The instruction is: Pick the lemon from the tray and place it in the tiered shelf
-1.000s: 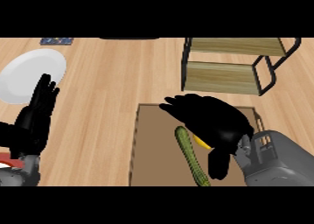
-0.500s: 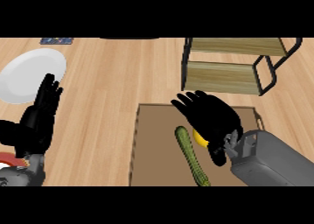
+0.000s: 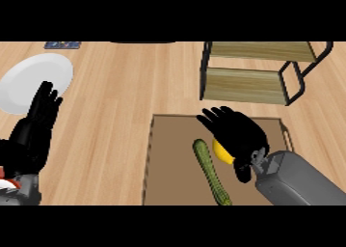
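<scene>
Wooden bench (image 3: 133, 87) spans the whole view. Tiered shelf (image 3: 257, 72) stands at far right, two slatted levels in a dark frame, close behind the work below. Brown tray (image 3: 168, 159) lies near-centre, just this side of the shelf. White plate (image 3: 29, 79) sits far left. Right hand (image 3: 232, 132) hangs over the tray's right half, fingers (image 3: 209, 116) spread apart and clamped on nothing. Left hand (image 3: 36, 130) rests open at the left edge, fingers up. Long green cucumber (image 3: 207, 169) lies lengthwise in the tray. Lemon (image 3: 222, 152) is in the tray, just right of the cucumber, mostly hidden under the palm; contact unclear. Risk as judged: fruit is round and close against the cucumber, so closing fingers may catch the cucumber or roll the lemon aside.
</scene>
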You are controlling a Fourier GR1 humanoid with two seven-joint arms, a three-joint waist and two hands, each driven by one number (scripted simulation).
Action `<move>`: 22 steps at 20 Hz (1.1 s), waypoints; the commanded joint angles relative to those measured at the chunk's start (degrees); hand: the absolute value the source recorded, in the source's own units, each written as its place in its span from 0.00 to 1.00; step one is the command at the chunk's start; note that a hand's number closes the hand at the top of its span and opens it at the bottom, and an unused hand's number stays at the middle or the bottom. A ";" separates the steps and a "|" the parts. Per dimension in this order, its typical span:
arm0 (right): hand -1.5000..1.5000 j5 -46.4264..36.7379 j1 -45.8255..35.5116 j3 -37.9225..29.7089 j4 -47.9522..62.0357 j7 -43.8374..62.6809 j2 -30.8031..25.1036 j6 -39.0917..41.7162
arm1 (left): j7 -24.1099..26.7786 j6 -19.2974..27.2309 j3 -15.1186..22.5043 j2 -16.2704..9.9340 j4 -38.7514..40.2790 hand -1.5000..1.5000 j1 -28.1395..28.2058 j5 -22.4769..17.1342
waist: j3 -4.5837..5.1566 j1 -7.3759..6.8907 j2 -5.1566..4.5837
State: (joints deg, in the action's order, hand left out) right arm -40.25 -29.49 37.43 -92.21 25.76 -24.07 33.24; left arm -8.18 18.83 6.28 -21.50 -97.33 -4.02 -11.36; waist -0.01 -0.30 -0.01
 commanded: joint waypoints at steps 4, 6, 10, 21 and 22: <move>0.00 -7.20 3.53 -2.70 2.85 -5.76 2.60 0.90 | 0.77 -2.63 -2.73 3.07 2.88 0.50 -1.40 1.74 | 0.01 0.20 0.02; 0.00 -9.23 3.49 -2.32 4.45 -5.79 5.44 -0.66 | -1.31 -0.02 -0.42 4.42 -1.65 0.50 0.57 4.97 | 0.01 0.09 0.04; 0.00 -11.36 4.15 -5.41 11.00 -15.49 3.65 -5.86 | 0.35 -1.88 -1.88 5.24 -0.06 0.50 0.60 5.08 | 0.01 0.02 -0.01; 0.00 -19.65 3.77 -8.66 19.43 -19.74 11.45 -7.14 | 0.91 -6.67 -6.33 6.64 2.20 0.50 -0.43 6.26 | 0.01 -0.03 -0.03; 0.00 -19.32 5.02 -8.85 14.92 -17.71 11.04 -2.07 | -0.62 -4.86 -5.02 8.66 2.08 0.50 -0.61 7.55 | 0.01 0.14 0.02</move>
State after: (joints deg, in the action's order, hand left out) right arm -57.91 -24.09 30.29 -78.58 9.11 -14.30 28.77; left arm -8.15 13.60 1.20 -14.76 -95.25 -4.88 -5.20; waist 0.00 -0.19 -0.01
